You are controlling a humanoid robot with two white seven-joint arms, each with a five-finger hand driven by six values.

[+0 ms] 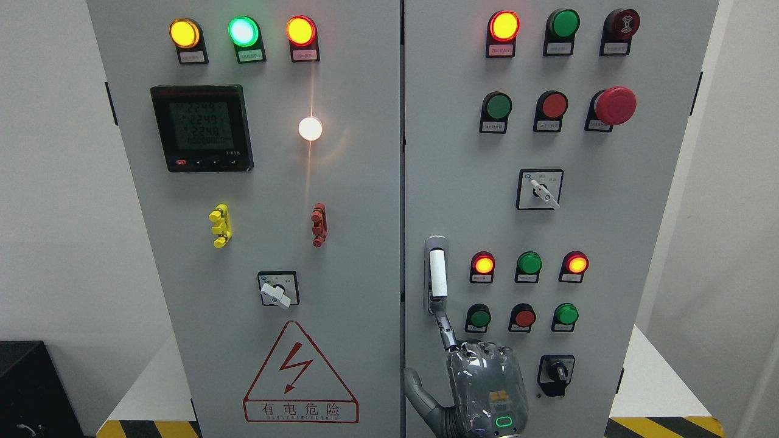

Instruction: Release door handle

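On the right cabinet door [608,231], the door handle [437,275] stands upright near the door's left edge, just above my hand [484,383]. One finger [446,325] reaches up to the handle's lower end; I judge the hand closed, gripping nothing, so letting go means drawing straight down and back.

Two cabinet doors, left door [243,201] and right door [645,201]. One door handle [437,271]. One digital meter [202,128]. Three rotary switches [279,292]. Fourteen round lamps and buttons [243,31]: four on the left, ten on the right. One red mushroom button [614,105]. One buzzer [622,23]. Two clips, yellow clip [220,225] and red clip [319,224]. One warning triangle [299,377]. One right hand [484,383]
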